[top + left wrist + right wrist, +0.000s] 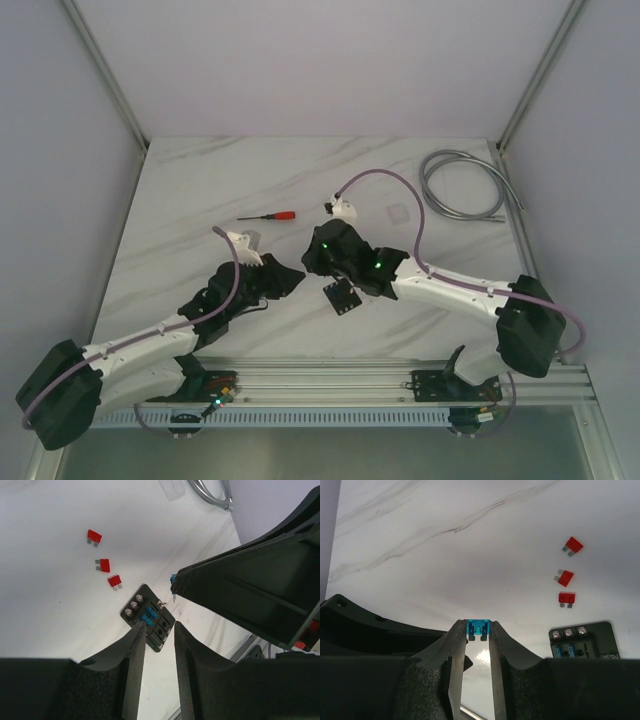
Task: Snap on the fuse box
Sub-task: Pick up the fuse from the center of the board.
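The fuse box (342,296) is a flat black square lying on the table just in front of the right gripper, with two blue fuses seated in it. It also shows in the left wrist view (148,624) and the right wrist view (580,640). My right gripper (478,630) is shut on a small blue fuse (478,629), held above the table beside the box; this fuse also shows in the left wrist view (173,580). My left gripper (160,630) is open and empty, its tips just short of the fuse in the right gripper. From above, the left gripper (295,278) is left of the box and the right gripper (322,265) above it.
Three loose red fuses (104,565) lie in a row beside the box, also in the right wrist view (565,577). A small clear square lid (398,213) lies farther back. A red-handled screwdriver (270,216) lies at the back left and a grey coiled cable (462,185) at the back right.
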You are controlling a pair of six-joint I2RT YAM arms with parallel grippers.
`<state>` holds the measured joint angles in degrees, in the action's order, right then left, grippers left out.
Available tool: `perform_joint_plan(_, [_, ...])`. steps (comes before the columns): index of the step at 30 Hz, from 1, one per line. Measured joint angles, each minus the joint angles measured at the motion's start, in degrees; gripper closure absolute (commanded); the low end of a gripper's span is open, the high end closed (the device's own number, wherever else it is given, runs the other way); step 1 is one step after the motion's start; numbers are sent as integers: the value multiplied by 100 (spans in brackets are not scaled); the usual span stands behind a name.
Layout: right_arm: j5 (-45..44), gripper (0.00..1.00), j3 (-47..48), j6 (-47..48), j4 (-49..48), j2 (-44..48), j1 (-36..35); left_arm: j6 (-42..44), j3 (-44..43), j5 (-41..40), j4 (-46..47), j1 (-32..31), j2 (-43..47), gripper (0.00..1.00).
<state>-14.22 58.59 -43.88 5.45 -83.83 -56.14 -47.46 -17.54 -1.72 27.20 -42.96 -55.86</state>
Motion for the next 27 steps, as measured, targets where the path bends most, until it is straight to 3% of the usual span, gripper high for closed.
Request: perform_joint_plan(27, [-212,79,-831,-892,-901,367,-186,35,-197,-461,356,-295,-433,73])
